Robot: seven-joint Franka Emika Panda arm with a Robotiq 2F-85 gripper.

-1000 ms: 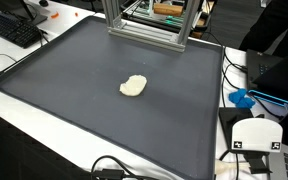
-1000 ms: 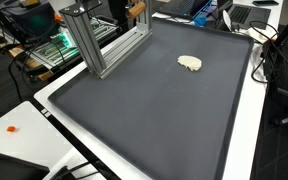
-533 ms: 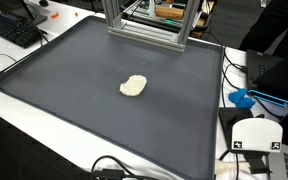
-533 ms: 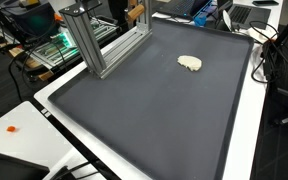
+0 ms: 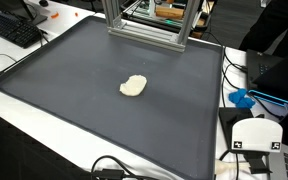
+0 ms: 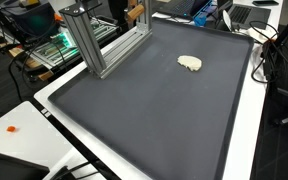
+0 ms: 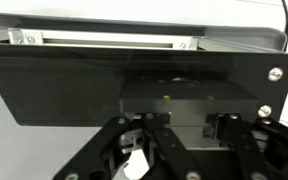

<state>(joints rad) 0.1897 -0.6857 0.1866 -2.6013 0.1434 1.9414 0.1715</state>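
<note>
Wrist view shows the jaws; both exterior views show a pale lump (image 5: 133, 86) (image 6: 189, 63).

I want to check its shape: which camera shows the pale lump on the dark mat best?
An exterior view, where the pale lump lies whole near the middle of the dark mat. In an exterior view it is also whole but nearer the mat's far edge. The wrist view shows no clear lump.

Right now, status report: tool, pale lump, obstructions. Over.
Tool seen only in wrist view, open or shut unclear. Pale lump central on mat, nothing touching it. Metal frame apart, at its edge.
</note>
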